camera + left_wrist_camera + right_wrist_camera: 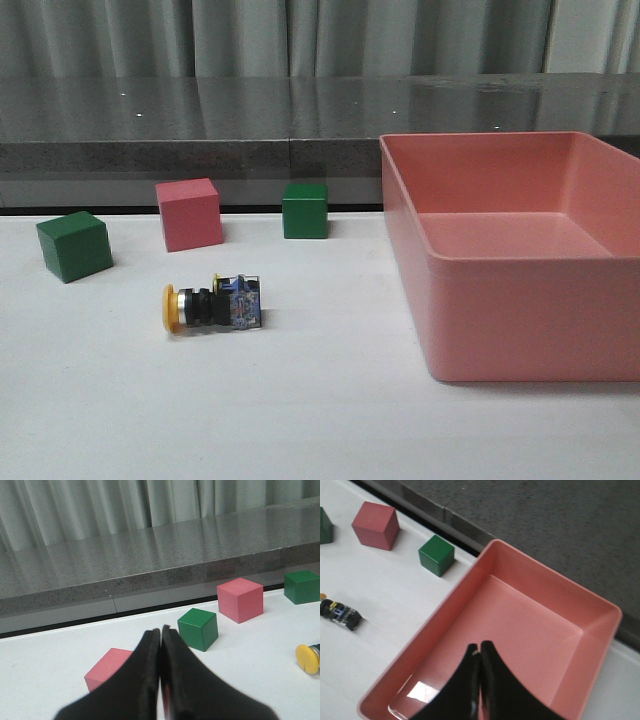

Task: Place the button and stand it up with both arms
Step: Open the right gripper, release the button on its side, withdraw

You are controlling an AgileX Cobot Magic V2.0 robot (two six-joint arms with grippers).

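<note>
The pink bin (520, 300) sat near right with nothing inside. The button (212, 306) lay sideways on the tabletop (300, 420), left. Left claw (160, 636) and right claw (479, 650), fingers together, held nothing.

Yellow-capped button (212, 305) on its side

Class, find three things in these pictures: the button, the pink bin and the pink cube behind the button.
button (213, 306): front view, black middle of its body.
pink bin (520, 320): front view, near outer wall.
pink cube (191, 224): front view, front face.
</note>
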